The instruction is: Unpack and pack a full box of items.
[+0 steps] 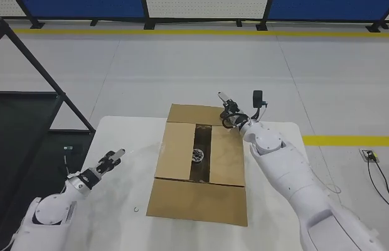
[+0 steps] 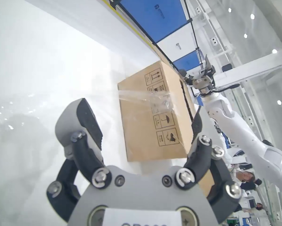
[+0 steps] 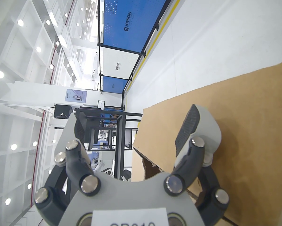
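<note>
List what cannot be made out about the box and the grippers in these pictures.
- Box contents: top view, flaps hide all but a narrow gap; the dark thing is too small to name.
- Right gripper: right wrist view, open over the box, contact with it unclear.
- Table: top view, a tiny mark near the box, too small to identify.
- Left gripper: left wrist view, one finger covers the box's edge.

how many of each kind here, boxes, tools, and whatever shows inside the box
cardboard box: 1
tools: 2 (left tool, right tool, both open)
dark item seen through the gap between the box flaps: 1
total: 4
</note>
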Available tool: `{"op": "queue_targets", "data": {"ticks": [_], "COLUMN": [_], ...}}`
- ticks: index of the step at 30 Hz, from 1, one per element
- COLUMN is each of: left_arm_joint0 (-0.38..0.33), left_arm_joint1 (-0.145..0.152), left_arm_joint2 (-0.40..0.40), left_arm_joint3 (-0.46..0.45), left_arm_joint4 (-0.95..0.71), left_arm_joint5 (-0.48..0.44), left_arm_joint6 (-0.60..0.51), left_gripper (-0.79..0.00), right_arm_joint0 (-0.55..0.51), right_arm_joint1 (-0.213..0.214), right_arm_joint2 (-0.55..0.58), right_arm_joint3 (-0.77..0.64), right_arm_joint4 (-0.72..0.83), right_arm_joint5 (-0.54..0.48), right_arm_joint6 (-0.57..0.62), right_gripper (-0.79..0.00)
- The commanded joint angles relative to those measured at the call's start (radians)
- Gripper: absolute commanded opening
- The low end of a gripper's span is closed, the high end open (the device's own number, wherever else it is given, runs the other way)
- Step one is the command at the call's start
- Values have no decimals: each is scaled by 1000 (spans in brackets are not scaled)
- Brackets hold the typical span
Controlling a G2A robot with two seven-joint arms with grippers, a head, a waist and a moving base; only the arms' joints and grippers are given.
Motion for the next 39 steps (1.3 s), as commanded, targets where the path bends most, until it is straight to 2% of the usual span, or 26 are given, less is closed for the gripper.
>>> {"op": "queue_targets", "data": {"ticks": [1, 4, 8, 13, 19, 21, 23, 30, 39], "left_arm_joint0": [0, 9, -30, -105, -204, -232, -255, -329, -427], "left_arm_joint1": [0, -2, -11, -31, -53, -63, -71, -112, -162], "left_arm_joint2": [0, 19, 47, 109, 191, 213, 238, 296, 351], "left_arm_joint3": [0, -9, 12, 94, 208, 246, 278, 386, 540], "left_arm_joint4": [53, 16, -185, -382, -439, -473, -454, -554, -680], "left_arm_joint5": [1, 21, 147, 293, 420, 426, 399, 379, 384], "left_arm_joint6": [127, 76, -54, -183, -245, -264, -229, -174, -199], "left_gripper": [0, 0, 0, 0, 0, 0, 0, 0, 0], "right_arm_joint0": [-2, -5, -10, -14, -19, -21, -24, -31, -39], "right_arm_joint1": [1, 2, 4, 7, 9, 9, 9, 9, 14], "right_arm_joint2": [6, 15, 29, 47, 65, 71, 76, 94, 123], "right_arm_joint3": [-2, -5, -6, -7, -15, -20, -23, -29, -35], "right_arm_joint4": [-7, -16, -26, -38, -54, -57, -63, -81, -100], "right_arm_joint5": [-6, -11, -15, -15, -11, -10, -9, -7, -6], "right_arm_joint6": [3, 5, 7, 8, 11, 13, 14, 17, 20], "right_gripper": [0, 0, 0, 0, 0, 0, 0, 0, 0]}}
